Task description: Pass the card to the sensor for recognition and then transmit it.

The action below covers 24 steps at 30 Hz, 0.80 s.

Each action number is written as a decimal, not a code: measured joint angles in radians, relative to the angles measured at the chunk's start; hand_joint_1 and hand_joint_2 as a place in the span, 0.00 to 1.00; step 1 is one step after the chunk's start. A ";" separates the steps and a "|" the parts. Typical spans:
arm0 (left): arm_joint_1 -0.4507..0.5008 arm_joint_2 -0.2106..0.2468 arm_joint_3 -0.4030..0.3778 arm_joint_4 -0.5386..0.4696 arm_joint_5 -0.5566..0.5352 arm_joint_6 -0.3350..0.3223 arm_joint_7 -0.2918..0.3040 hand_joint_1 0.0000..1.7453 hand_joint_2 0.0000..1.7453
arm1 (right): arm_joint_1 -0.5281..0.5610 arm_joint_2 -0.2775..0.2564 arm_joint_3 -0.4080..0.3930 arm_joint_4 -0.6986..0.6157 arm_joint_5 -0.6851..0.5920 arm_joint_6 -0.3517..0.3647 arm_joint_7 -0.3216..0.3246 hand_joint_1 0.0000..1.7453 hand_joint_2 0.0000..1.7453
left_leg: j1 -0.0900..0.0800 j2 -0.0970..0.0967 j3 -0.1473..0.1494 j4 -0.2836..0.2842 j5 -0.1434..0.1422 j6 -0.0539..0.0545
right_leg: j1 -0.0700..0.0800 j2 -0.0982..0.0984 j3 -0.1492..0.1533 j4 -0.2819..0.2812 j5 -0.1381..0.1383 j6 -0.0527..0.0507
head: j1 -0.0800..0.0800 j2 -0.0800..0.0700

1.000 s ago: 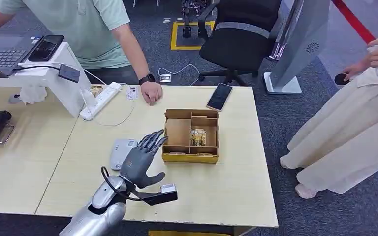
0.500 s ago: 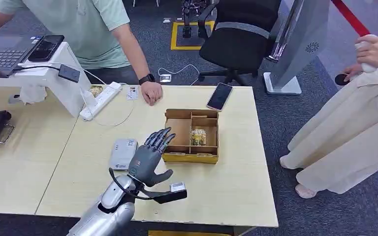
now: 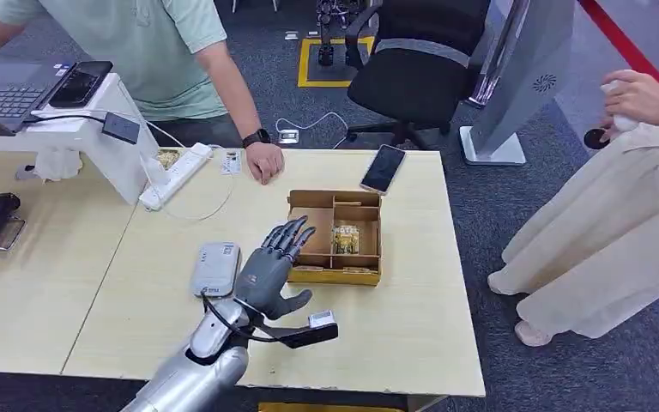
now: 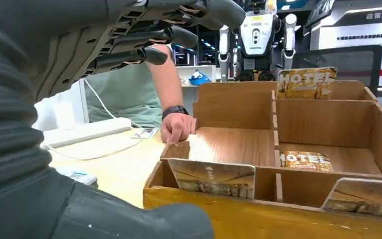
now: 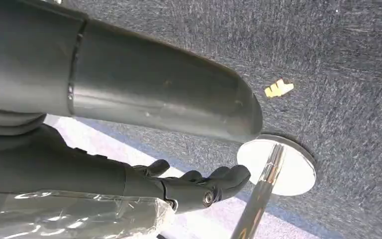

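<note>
Head view, noted near to far. Left hand (image 3: pixel 270 268) hung open above the table, fingers (image 3: pixel 290 232) spread and stretched toward the cardboard organiser box (image 3: pixel 333 276), holding nothing. Its fingertips sat over the box's near-left edge. Grey card reader (image 3: pixel 215 267) lay flat just beside the hand on its outer side.

Left wrist view: hotel key cards stood in the box's front slots just past the thumb, nearest one (image 4: pixel 213 178) directly ahead, another (image 4: pixel 306 82) upright against the back wall, one (image 4: pixel 306 160) lying flat in a middle compartment.

Right hand (image 5: pixel 199 186) hung low over carpet, fingers open and extended, apparently empty.

Risks, as judgement: the cards sat thin and tight in narrow slots, so broad fingers could snag the cardboard wall and drag or tip the light box, or pinch two cards together. A smooth card could also slip on the way to the reader.

Surface: pale wood-grain table (image 3: pixel 395 326). Beyond the box, a person's hand (image 3: pixel 264 161) rested on the far edge, a smartphone (image 3: pixel 383 168) nearby; office chair (image 3: pixel 420 69) on dark carpet behind.
</note>
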 joint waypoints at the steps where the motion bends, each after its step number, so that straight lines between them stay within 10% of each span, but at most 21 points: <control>1: -0.004 -0.004 -0.002 0.011 -0.006 0.005 0.002 0.00 1.00 | -0.001 0.000 0.002 0.000 0.000 0.000 0.002 0.00 0.00 | 0.000 0.000 0.000 0.000 0.000 0.000 | 0.000 0.000 0.000 0.000 0.000 0.000 | 0.000 0.000; 24: -0.077 -0.050 -0.048 0.181 -0.081 0.078 0.051 0.00 1.00 | -0.009 -0.002 0.021 0.015 0.001 0.000 0.011 0.00 0.00 | 0.000 0.000 0.000 0.000 0.000 0.000 | 0.000 0.000 0.000 0.000 0.000 0.000 | 0.000 0.000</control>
